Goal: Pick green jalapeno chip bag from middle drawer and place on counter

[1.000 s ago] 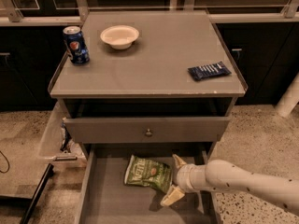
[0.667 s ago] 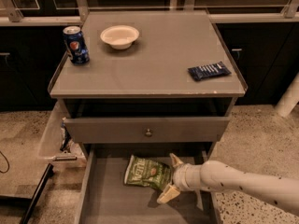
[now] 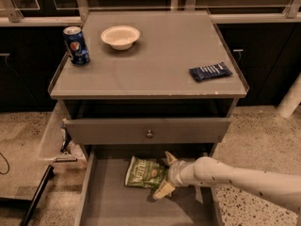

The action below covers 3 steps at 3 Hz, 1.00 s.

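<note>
The green jalapeno chip bag [image 3: 145, 173] lies flat at the back of the open middle drawer [image 3: 117, 206], below the counter [image 3: 160, 55]. My gripper [image 3: 165, 174] reaches in from the right on a white arm. It is open, with one fingertip [image 3: 170, 156] behind the bag's right end and the other [image 3: 161, 191] in front of it. The bag rests on the drawer floor.
On the counter stand a blue soda can [image 3: 76, 45], a white bowl [image 3: 121, 36] and a dark blue flat snack wrapper [image 3: 210, 71]. The upper drawer front with a round knob [image 3: 149, 133] overhangs the bag. A side bin with clutter [image 3: 63, 142] hangs at the left.
My gripper has moved a little to the left, closer over the bag's right end. The bag has not moved.
</note>
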### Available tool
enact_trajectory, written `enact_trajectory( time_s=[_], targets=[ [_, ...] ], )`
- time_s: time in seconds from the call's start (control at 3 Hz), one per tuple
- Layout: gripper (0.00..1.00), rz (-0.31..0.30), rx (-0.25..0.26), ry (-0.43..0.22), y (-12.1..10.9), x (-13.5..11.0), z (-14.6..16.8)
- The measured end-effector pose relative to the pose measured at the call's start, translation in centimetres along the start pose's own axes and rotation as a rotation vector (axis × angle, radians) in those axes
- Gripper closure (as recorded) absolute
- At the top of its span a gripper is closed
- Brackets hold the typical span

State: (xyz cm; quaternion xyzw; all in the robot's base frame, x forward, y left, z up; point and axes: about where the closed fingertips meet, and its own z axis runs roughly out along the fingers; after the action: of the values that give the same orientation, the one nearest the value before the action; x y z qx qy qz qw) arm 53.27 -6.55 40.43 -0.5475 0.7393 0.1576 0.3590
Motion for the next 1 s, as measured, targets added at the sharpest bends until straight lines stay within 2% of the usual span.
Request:
enact_trajectory(
  time_s=[0.67,1.0],
  targets=[
    [0.00,0.068,-0.052,-0.016,0.0,1.7,3.4],
    [0.13,0.075,-0.057,-0.018,0.1,1.9,3.7]
  ],
)
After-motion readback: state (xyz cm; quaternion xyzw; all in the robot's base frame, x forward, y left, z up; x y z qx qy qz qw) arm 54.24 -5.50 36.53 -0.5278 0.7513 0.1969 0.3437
